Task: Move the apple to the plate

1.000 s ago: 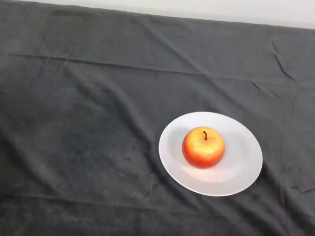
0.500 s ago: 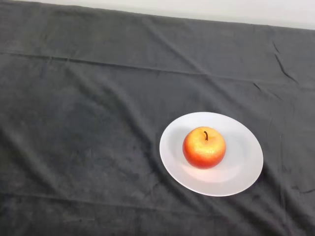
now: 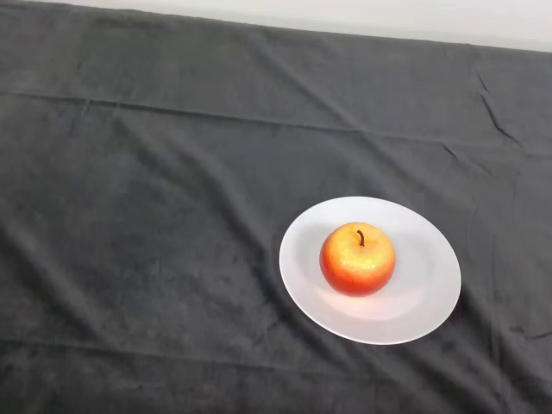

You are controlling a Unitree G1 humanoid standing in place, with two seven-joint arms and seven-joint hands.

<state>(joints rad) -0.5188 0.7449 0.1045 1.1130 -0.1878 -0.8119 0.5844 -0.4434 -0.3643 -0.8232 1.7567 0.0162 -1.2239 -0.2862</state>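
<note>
A red and yellow apple (image 3: 357, 259) with a dark stem stands upright in the middle of a round white plate (image 3: 429, 285). The plate lies on the dark cloth at the lower right of the head view.
The dark cloth (image 3: 155, 216) covers the whole table and has creases. The table's far edge runs along the top of the view against a pale wall (image 3: 388, 17).
</note>
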